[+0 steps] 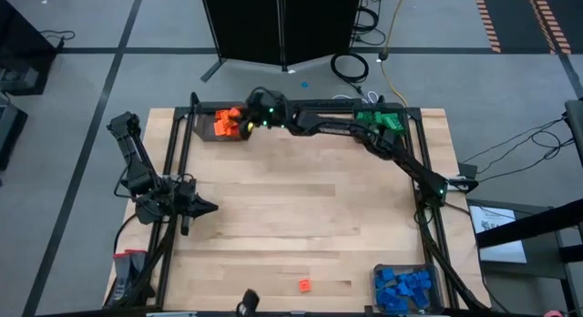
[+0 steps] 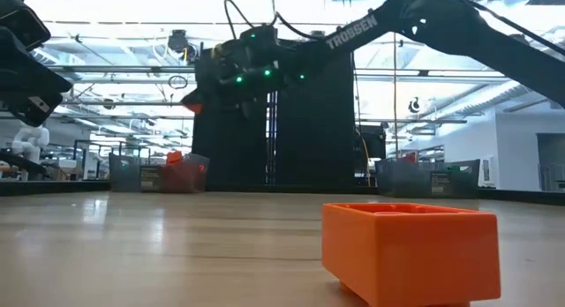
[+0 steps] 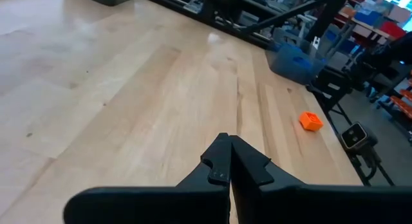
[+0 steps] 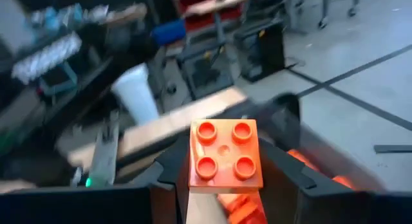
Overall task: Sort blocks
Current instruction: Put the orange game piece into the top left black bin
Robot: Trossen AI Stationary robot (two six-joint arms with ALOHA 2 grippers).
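R gripper pinches a square orange four-stud brick, glossy plastic, above the clear bin of orange bricks at the far-left corner of the pale wood-plank table. L gripper, pointed dark fingers pressed together, sits by the left edge w/ nothing in it. One orange brick lies near the front edge; blue bricks front-right, green bricks far-right.

table: pale wood | on it: three bins at corners; one loose orange block
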